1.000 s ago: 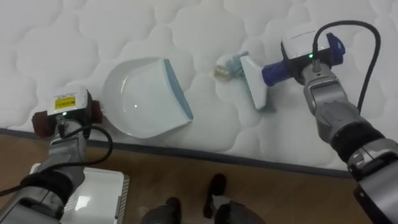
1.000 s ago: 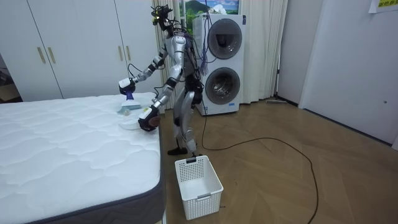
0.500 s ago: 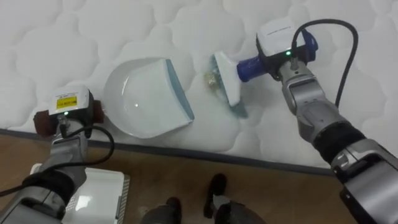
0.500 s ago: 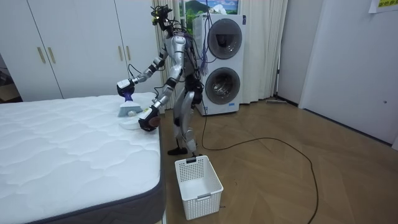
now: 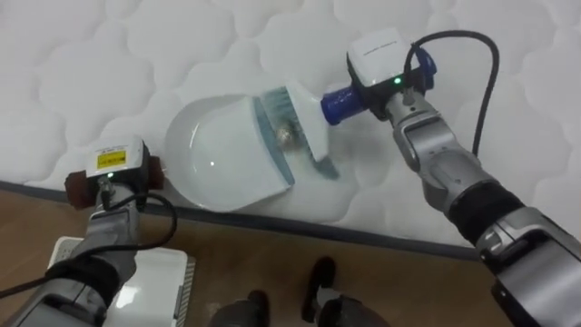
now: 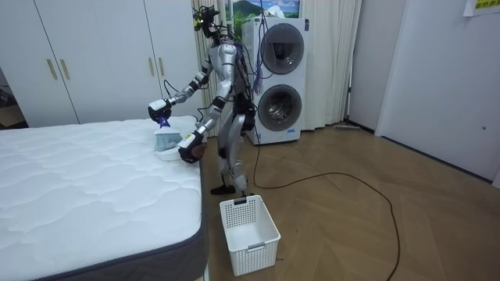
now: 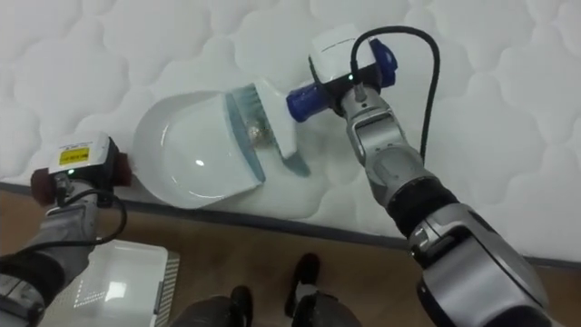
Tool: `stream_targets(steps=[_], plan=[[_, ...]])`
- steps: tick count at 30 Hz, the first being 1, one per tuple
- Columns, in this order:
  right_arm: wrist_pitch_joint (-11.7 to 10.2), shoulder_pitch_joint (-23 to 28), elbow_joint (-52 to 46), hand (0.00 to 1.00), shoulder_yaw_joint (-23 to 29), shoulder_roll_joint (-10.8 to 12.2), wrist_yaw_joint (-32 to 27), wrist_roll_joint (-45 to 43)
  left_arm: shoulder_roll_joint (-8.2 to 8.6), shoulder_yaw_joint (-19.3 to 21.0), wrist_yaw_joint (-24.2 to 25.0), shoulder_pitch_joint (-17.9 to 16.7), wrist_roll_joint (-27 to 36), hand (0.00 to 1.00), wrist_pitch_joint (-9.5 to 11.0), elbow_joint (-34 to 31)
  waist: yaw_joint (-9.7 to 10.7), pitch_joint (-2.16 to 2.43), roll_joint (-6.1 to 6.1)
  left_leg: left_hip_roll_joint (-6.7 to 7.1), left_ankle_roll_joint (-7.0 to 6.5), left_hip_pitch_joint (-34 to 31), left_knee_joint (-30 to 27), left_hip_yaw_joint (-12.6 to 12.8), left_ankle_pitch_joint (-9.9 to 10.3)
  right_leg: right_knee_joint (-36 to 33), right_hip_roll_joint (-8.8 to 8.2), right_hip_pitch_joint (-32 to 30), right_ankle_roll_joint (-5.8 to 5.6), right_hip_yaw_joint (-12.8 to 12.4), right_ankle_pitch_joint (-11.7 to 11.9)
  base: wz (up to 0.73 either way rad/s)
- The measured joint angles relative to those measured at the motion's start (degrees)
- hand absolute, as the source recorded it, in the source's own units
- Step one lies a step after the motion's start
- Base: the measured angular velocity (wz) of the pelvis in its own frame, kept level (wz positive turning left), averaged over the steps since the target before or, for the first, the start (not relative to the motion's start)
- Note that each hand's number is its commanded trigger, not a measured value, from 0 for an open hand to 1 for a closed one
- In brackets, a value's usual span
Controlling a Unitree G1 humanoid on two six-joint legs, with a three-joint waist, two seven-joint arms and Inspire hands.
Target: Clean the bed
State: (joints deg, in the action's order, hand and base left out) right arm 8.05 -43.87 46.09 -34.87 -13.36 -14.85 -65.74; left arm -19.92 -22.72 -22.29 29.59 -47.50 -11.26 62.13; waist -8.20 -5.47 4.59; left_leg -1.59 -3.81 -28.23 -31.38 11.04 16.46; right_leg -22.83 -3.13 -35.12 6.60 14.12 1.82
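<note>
A white dustpan [image 5: 218, 156] lies on the white quilted mattress [image 5: 182, 45] near its front edge, mouth facing right. My left hand [image 5: 113, 165] is at its left, curled round the dark red handle [image 5: 156, 169]. My right hand [image 5: 381, 65] grips the blue handle of a white hand brush [image 5: 309, 123]. The brush head rests across the dustpan's mouth. A small crumpled scrap [image 5: 287, 134] sits just outside the mouth, against the bristles. In the room view I stand at the bed's corner, leaning over it with the brush [image 6: 162, 134].
A white laundry basket [image 6: 250, 224] stands on the wooden floor by the bed's corner, below my left arm [image 5: 136, 282]. The mattress edge [image 5: 363, 234] runs across the front. A stacked washer and dryer [image 6: 277, 78] and wardrobes [image 6: 86, 58] stand behind.
My right hand has swept the brush to the left, pushing the scrap across the mattress up to the dustpan's mouth. The left hand has kept the dustpan in place.
</note>
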Motion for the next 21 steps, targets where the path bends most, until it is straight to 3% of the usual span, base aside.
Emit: stream_targets(steps=[4,9,12,17,21], plan=[[-1.5,0.0,0.0,1.00,-0.2,2.1,2.5,0.3,0.88,0.0,0.0,-0.4,-0.3,1.00,0.1,0.1,-0.1,0.22,-0.37,0.19,-0.09,0.0,0.2,0.0,-0.2,0.0,-0.19,0.0,0.00,0.0,0.0,0.01],[-2.7,0.0,-0.1,1.00,-0.6,2.6,4.8,2.9,1.08,0.0,0.3,-0.4,-0.6,1.00,0.5,0.1,-0.3,0.26,-0.31,0.50,-0.25,0.0,0.5,-0.1,-0.5,0.1,-0.57,0.0,-0.02,0.3,0.0,0.04],[-3.2,0.0,-0.1,1.00,-1.3,2.7,6.4,7.5,1.34,0.0,0.3,-0.4,-0.6,1.00,0.5,0.1,-0.3,0.27,-0.32,0.58,-0.29,-0.1,0.5,-0.3,-0.5,0.3,-0.64,0.0,-0.05,0.3,-0.1,0.02],[-4.0,0.0,-0.1,1.00,-2.1,4.7,9.9,18.6,1.32,0.0,0.0,-0.4,-0.4,1.00,1.4,1.1,-0.3,0.28,-0.35,0.59,-0.31,0.0,0.5,-0.3,-0.5,0.2,-0.70,0.0,-0.07,0.4,-0.1,0.00],[-6.1,0.0,-0.1,1.00,-2.1,6.2,11.3,23.6,1.32,0.0,0.0,-0.4,-0.5,1.00,1.9,1.2,-0.3,0.36,-0.51,0.59,-0.32,0.0,0.4,-0.2,-0.5,0.0,-0.80,0.0,-0.07,0.4,-0.1,0.00]])
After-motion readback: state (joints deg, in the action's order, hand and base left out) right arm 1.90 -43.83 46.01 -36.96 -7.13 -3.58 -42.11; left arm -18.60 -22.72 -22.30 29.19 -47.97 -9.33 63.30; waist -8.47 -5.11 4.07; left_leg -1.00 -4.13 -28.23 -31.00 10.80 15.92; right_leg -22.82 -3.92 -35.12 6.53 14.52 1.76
